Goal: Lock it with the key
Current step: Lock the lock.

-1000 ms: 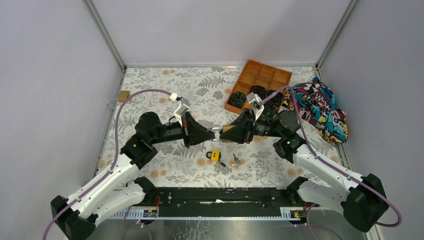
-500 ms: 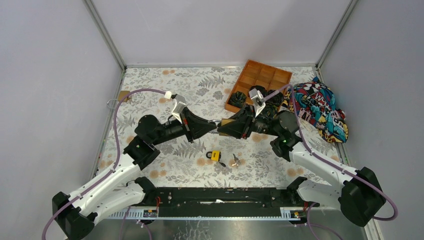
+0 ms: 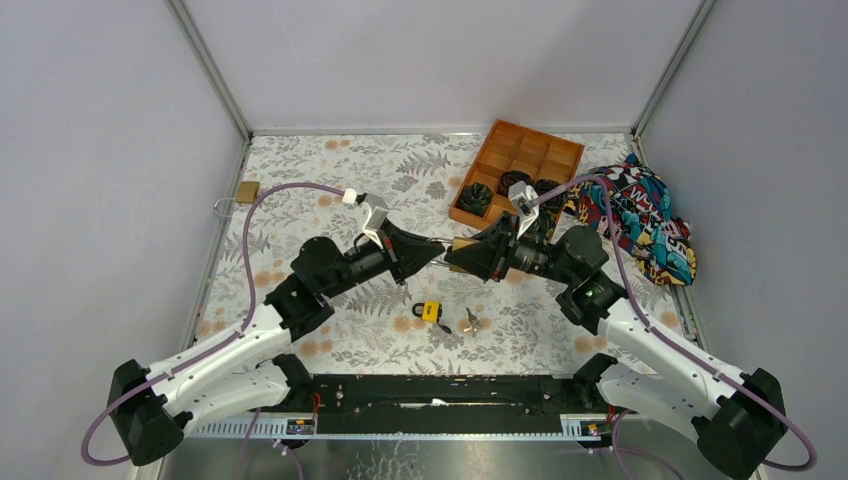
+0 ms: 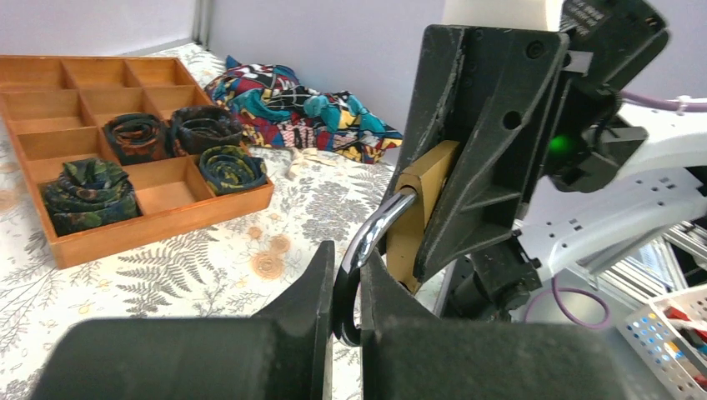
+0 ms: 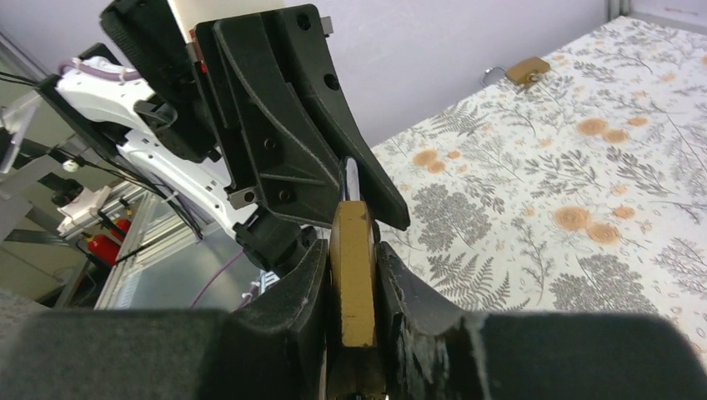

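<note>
Hovering above the fern-printed cloth table [image 3: 300, 170] between pale lilac walls [image 3: 100, 150], the right gripper [image 3: 458, 255] is clenching a brass padlock [image 5: 353, 275], the left gripper [image 3: 436, 249] is pinching its steel shackle [image 4: 373, 232], and a small key [image 3: 470, 320] is lying on the cloth beneath them.

Above the middle of the table [image 3: 330, 170], the left gripper [image 3: 434, 252] and the right gripper [image 3: 457, 256] stood tip to tip with a padlock [image 5: 353, 275] between them. Its body sat between the right fingers and its shackle between the left ones. Nearer the arm bases, a smaller padlock [image 3: 430, 311] lay on the table, with keys [image 3: 470, 320] just to its right. Behind and to the right sat a compartment tray [image 3: 535, 150], with fabric rolls [image 3: 477, 197] in the compartments nearest the arms. A cloth bundle [image 3: 640, 215] lay right of the tray. A third padlock [image 3: 240, 192] lay at the table's left edge.
</note>
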Action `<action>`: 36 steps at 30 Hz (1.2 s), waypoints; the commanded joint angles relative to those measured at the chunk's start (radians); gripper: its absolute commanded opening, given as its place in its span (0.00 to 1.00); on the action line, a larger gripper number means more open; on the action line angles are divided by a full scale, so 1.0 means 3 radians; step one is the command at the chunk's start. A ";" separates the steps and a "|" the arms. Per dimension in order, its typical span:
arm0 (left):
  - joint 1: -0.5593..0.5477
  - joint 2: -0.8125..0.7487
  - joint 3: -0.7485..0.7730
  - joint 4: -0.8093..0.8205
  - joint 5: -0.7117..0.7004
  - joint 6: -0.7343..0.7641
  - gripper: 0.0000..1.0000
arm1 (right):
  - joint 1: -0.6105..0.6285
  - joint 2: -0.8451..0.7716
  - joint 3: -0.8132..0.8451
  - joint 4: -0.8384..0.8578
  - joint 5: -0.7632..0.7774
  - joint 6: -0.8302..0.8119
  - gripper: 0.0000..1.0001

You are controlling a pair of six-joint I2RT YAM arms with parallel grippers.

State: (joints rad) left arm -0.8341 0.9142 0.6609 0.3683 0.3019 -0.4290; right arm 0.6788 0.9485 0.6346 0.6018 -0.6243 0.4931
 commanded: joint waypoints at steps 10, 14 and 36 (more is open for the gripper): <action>-0.0835 0.0568 0.0004 0.0464 0.0809 -0.0051 0.00 | 0.0029 0.0426 0.0310 0.0802 0.0263 0.0099 0.00; -0.0754 0.0435 0.0107 0.0171 0.0820 0.0218 0.00 | 0.0007 0.0308 0.0504 0.0237 0.0049 -0.0138 0.00; 0.0295 -0.0156 0.0578 -0.1639 0.0934 0.1827 0.00 | -0.0107 -0.0270 0.0424 -0.2647 -0.0292 -0.2414 0.88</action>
State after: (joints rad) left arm -0.7444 0.9039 0.8062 -0.2058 0.5198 0.0715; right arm 0.6422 0.8387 0.8894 -0.3355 -0.6769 -0.1608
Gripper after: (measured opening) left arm 0.153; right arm 0.902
